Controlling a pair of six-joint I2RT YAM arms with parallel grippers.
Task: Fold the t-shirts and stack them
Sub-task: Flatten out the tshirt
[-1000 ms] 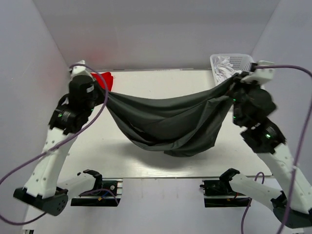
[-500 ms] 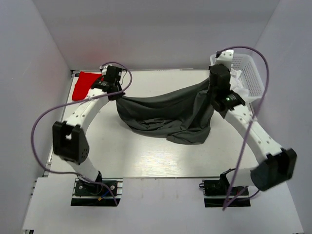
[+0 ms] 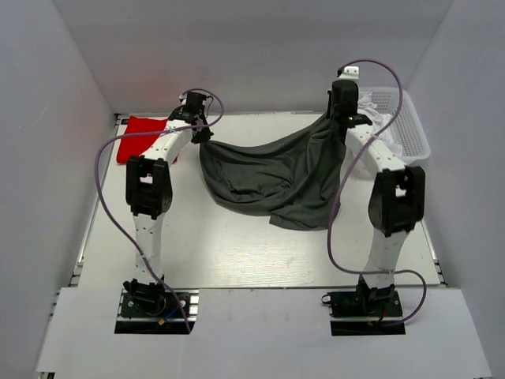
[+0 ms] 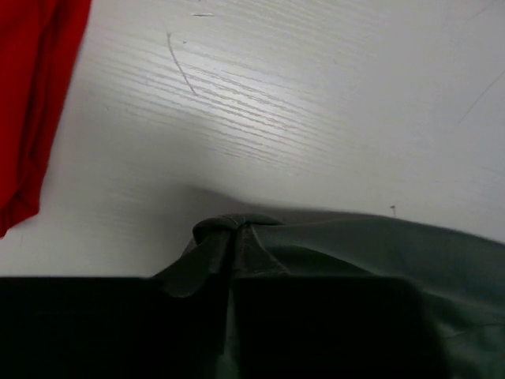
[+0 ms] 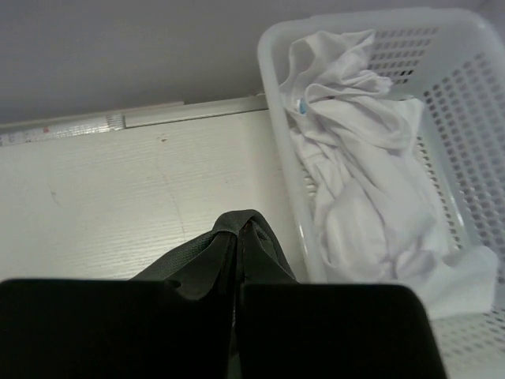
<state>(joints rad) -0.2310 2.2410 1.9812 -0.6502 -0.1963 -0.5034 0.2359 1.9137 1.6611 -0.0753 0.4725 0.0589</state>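
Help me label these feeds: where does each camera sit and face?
Top external: above and behind, looking down at the table; left arm, right arm show.
Left wrist: faces the table and red shirt; left gripper pinches the grey t-shirt.
Right wrist: faces the basket; right gripper pinches the grey t-shirt too.
Shared: all show the grey t-shirt.

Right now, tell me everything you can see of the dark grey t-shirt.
The dark grey t-shirt is soft, matte cloth, wrinkled. The left claw and right claw each pinch a bunched far corner, so its top edge hangs between them in a curve; the rest appears to lie rumpled on the table, toward the far side.
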